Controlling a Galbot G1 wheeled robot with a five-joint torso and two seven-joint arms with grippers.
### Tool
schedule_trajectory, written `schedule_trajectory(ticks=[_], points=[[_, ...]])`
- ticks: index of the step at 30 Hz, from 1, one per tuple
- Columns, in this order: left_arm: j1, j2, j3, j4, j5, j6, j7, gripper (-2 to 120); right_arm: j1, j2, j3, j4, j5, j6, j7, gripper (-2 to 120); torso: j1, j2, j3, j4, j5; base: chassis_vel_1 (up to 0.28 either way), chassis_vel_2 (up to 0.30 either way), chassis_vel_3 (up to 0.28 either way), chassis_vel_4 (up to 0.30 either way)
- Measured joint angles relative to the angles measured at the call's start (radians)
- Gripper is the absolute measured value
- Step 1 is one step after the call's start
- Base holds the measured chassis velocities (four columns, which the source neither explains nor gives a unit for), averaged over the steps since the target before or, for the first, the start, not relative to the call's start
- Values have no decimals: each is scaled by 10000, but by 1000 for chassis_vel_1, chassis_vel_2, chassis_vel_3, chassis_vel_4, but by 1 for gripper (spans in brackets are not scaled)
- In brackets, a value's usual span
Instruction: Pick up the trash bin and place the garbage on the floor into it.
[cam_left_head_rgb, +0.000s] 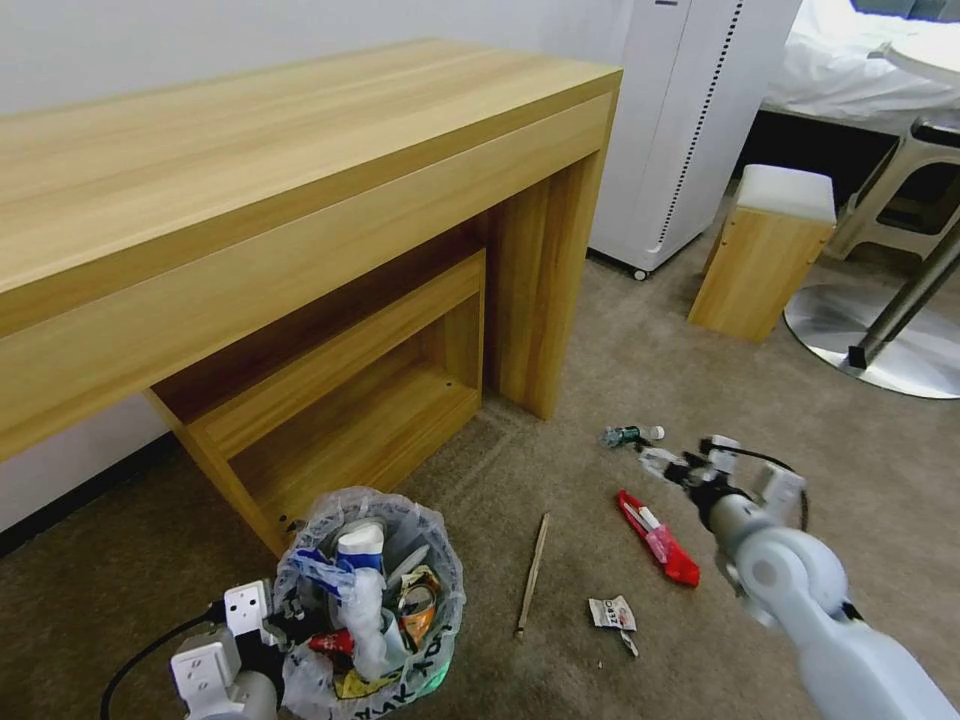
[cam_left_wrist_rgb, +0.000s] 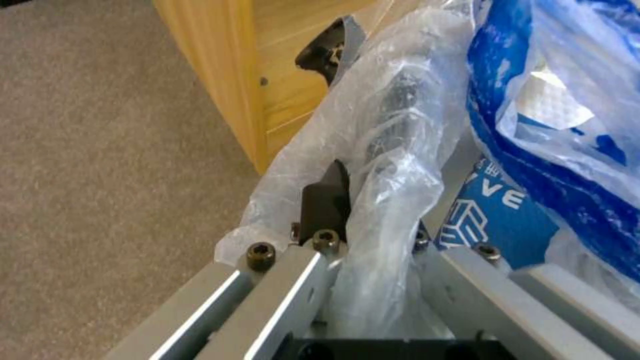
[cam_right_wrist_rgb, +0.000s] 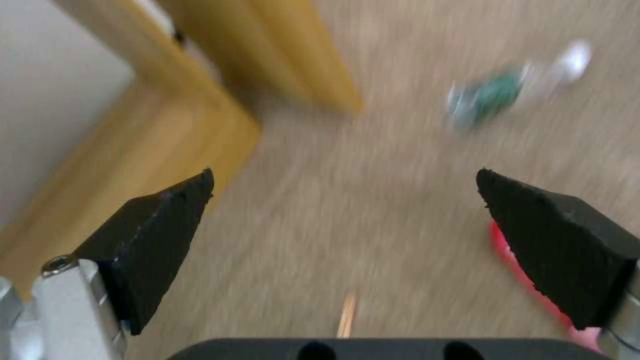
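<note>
A smooth pale-wood counter (cam_left_head_rgb: 280, 190) is standing over the short-pile beige floor (cam_left_head_rgb: 560, 400). The round trash bin (cam_left_head_rgb: 372, 610), lined with crinkled translucent plastic and stuffed with litter, is being held at its rim by the left hand (cam_left_wrist_rgb: 373, 220), its fingers clamped on the bag-covered edge. The right hand (cam_left_head_rgb: 668, 462) is hovering with fingers spread wide, just beside a green-labelled bottle (cam_left_head_rgb: 628, 435), above a flat red wrapper (cam_left_head_rgb: 660, 540); a thin wooden stick (cam_left_head_rgb: 533, 573) and a crumpled white packet (cam_left_head_rgb: 612, 613) are lying nearer the robot.
</note>
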Motion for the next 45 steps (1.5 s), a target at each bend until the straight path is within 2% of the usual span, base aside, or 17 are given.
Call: schedule_trajectory(ticks=[1,2,4,6,8,10,16,20,30,45], points=[[0,-45,-17,65,17,-2,-5,1,349,185,-332,-233,384,-650,624,100,0,0,0,1,0,0,0,0,0],[0,-45,-17,65,17,-2,-5,1,349,185,-332,-233,384,-650,624,100,0,0,0,1,0,0,0,0,0],[-11,-85,-44,128,21,-6,-8,1,727,535,-686,-676,698,-1365,1164,100,0,-1,0,0,-1,0,0,0,0],[-52,-117,-77,219,17,-27,-57,1,1213,1205,-1039,-1417,1026,-2062,1697,100,0,0,0,-1,1,0,0,0,0],[-51,-123,-77,235,16,-32,-71,1,1320,1359,-1078,-1586,1200,-2257,1865,100,0,0,1,0,-2,0,0,0,0],[-51,-123,-72,283,12,-41,-89,1,1654,1902,-1220,-2133,1929,-2637,2580,100,0,-1,0,0,0,0,0,0,0],[-122,-110,-74,413,3,-84,-127,1,1834,2469,-1441,-2731,2229,-2744,3082,100,0,0,0,-2,-2,0,0,0,0],[-230,-55,-30,501,-38,-114,-178,1,1785,2732,-1783,-3199,1818,-2731,3342,100,0,0,-1,-1,0,0,0,0,0],[-443,-42,154,712,-55,-145,-234,1,1420,2700,-2015,-3309,1461,-2676,3678,100,0,0,-1,-3,-1,0,0,0,0],[-382,-69,169,732,37,-162,-248,1,1538,3157,-2389,-3628,1459,-2638,4328,100,0,0,-1,0,1,0,0,0,0]])
